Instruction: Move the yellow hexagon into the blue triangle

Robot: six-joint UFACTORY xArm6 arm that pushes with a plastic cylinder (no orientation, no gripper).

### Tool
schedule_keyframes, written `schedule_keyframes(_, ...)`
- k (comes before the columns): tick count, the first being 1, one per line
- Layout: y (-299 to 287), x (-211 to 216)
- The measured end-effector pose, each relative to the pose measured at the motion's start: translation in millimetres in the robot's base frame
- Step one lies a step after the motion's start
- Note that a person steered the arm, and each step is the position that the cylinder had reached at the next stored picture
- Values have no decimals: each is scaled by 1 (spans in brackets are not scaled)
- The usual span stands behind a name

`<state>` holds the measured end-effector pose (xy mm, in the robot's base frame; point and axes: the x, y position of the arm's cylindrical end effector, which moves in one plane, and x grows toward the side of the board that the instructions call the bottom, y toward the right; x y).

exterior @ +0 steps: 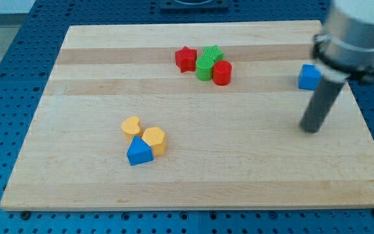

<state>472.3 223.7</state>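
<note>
While my tip (311, 129) moves, yellow hexagon (154, 140) touches blue triangle (139, 153); seemingly eight blocks.

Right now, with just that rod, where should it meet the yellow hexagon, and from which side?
No grip is possible, only pushing. The yellow hexagon already touches the blue triangle, so press its upper-right face, coming from the view's right, where my tip is far off. The yellow heart crowds its left.

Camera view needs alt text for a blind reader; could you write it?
The yellow hexagon already touches the blue triangle at the wooden board's lower left, a yellow heart beside them. My tip moves far off at the view's right, below a blue cube.
</note>
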Motion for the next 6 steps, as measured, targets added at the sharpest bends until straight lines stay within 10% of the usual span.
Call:
schedule_keyframes(3,104,-182)
schedule_keyframes(6,64,-165)
